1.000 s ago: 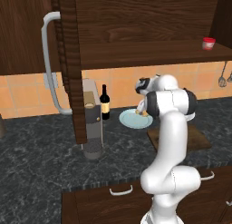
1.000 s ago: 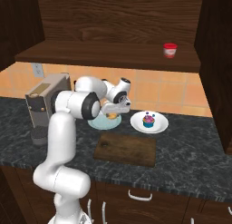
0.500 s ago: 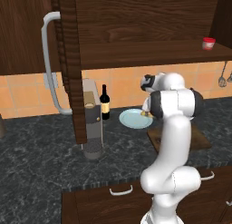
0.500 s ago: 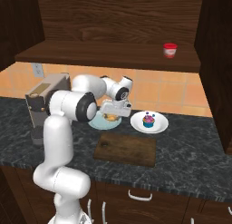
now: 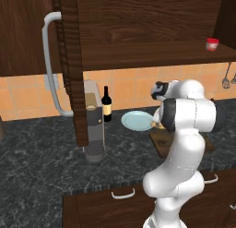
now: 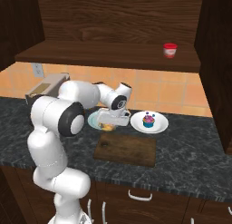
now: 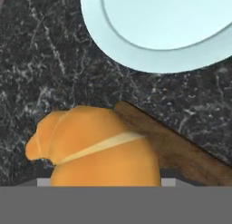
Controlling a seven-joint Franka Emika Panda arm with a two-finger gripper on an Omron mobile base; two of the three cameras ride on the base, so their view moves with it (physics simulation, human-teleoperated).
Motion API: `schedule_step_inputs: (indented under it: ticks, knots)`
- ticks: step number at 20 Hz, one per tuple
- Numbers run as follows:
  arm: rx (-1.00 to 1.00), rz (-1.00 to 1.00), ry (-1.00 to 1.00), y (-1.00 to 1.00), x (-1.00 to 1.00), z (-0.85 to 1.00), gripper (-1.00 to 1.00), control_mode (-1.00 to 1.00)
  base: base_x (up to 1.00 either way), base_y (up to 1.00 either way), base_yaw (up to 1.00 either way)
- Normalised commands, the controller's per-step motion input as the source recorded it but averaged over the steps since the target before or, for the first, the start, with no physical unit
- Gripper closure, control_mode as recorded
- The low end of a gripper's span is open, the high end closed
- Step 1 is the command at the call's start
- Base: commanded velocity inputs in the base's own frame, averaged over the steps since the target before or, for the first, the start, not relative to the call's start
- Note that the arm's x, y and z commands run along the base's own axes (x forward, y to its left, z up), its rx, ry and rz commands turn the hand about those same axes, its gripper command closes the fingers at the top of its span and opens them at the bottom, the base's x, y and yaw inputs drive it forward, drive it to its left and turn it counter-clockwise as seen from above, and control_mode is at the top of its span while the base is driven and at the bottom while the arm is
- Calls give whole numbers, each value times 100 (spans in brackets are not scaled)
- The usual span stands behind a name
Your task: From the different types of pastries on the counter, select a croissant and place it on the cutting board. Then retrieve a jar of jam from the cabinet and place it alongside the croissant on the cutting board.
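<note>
My gripper (image 6: 113, 123) is shut on the golden-brown croissant (image 7: 95, 148), which hangs just above the counter (image 6: 190, 159). It sits between the pale blue plate (image 6: 94, 120) and the far left corner of the dark cutting board (image 6: 127, 149). In the hand view the croissant shows between the fingertips, and the board's corner (image 7: 181, 150) lies right behind it. The pink-frosted cupcake (image 6: 148, 120) stands on a white plate (image 6: 159, 126) to the right. The red-lidded jar of jam (image 6: 170, 50) stands on the shelf of the open cabinet (image 6: 113, 55).
The open cabinet door (image 5: 69, 61) with its curved grey handle (image 5: 48, 70) juts out at the left. Below it stand a grey appliance (image 5: 93, 125) and a dark wine bottle (image 5: 107, 105). Utensils (image 5: 226, 81) hang on the tiled wall at the far right.
The hand has carried the croissant off the pale blue plate, forward and down to the cutting board's far edge. Nothing else has moved.
</note>
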Motion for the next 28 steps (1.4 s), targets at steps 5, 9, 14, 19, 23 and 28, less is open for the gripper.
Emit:
schedule_step_inputs:
  ticks: [5,9,14,19,23,28]
  knots:
    - [-11,0,-16,0,-84,-11,100,-100,0,0,0]
    - [-18,0,-18,0,-5,-5,100,-100,0,0,0]
    - [-8,2,-5,-2,6,4,100,-100,0,0,0]
    - [-1,2,0,-21,1,2,100,-100,0,0,0]
    - [0,0,0,-18,1,0,100,-100,0,0,0]
    - [-2,1,0,-11,6,-7,100,-100,0,0,0]
